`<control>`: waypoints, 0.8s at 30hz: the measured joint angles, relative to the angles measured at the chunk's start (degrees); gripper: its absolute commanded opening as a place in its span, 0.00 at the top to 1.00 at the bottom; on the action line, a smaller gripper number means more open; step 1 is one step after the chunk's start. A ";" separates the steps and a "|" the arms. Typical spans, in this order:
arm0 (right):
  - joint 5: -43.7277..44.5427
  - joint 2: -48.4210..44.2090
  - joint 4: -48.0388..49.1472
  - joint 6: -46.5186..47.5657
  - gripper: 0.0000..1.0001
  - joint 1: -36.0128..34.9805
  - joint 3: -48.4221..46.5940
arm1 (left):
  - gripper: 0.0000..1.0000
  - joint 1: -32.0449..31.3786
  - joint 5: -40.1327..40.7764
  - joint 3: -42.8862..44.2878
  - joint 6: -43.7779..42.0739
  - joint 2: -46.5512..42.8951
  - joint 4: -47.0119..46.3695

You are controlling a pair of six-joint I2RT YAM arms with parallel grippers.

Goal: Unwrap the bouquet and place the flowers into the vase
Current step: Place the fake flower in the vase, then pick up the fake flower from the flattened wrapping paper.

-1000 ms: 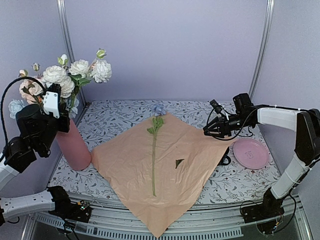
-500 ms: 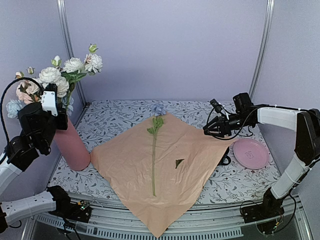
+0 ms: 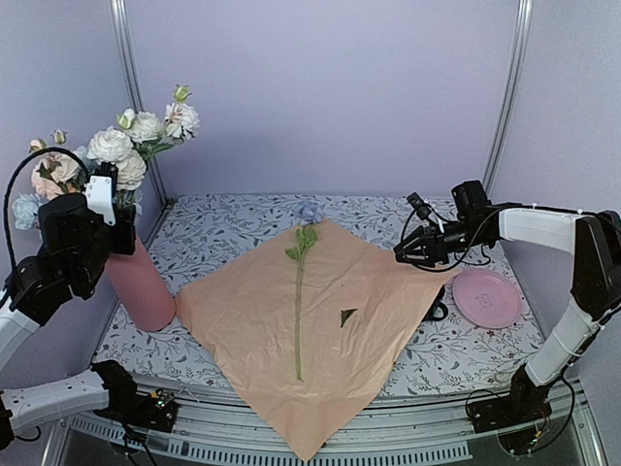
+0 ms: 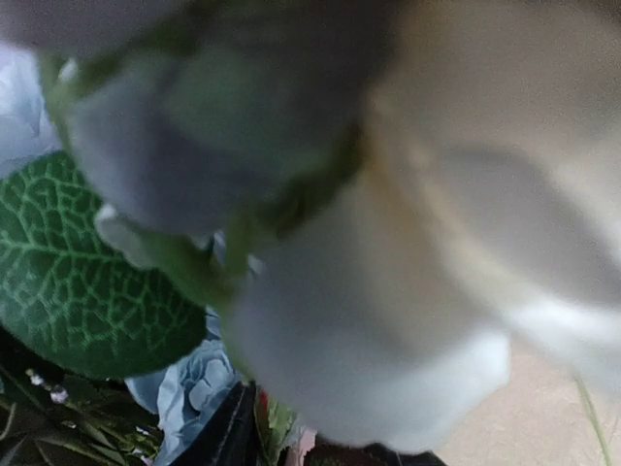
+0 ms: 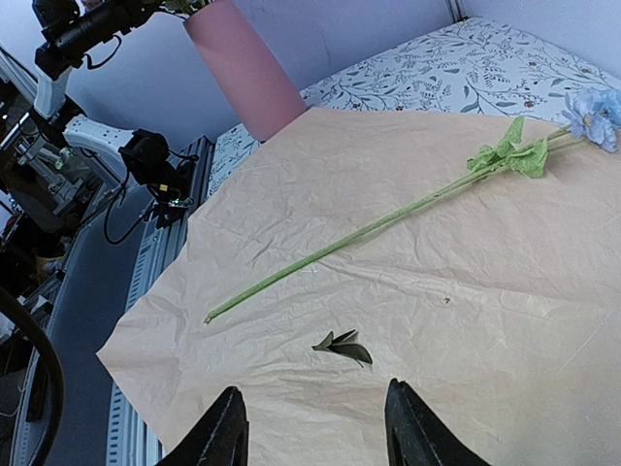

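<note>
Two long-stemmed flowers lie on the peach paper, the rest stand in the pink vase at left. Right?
No, only one long-stemmed flower lies on the peach paper, as the top external view shows; the other flowers stand in the pink vase at left.

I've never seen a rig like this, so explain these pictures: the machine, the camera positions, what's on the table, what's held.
Two robot arms are bolted to the table, each ending in a two-finger gripper. The wide picture looks from above and behind them; the other two come from wrist cameras. On the table lies peach paper carrying one blue flower and a loose leaf; beside it, a pink plate. The pink vase holds the other flowers. The left gripper is among those blooms, which fill its camera, so its grip is unclear. The right gripper hovers open and empty above the paper.
</note>
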State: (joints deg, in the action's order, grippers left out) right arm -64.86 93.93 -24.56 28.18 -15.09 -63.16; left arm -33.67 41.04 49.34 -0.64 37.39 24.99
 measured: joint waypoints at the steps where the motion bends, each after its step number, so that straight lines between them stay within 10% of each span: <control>1: 0.00 0.04 0.00 0.00 0.49 0.00 0.00 | 0.63 0.00 -0.61 0.72 0.72 0.37 1.14; 11: 0.07 1.09 0.09 -0.31 0.48 0.00 -0.22 | 0.55 0.00 -6.78 10.23 12.44 3.15 17.03; 24: 0.83 2.84 0.13 -0.57 0.48 0.00 -1.05 | 0.79 0.00 -21.70 22.82 18.88 7.80 36.28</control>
State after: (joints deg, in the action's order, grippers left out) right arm -64.03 96.77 -24.43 27.62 -15.09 -64.20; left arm -33.67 19.33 72.16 18.24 45.19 61.28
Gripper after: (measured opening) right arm 0.519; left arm 0.247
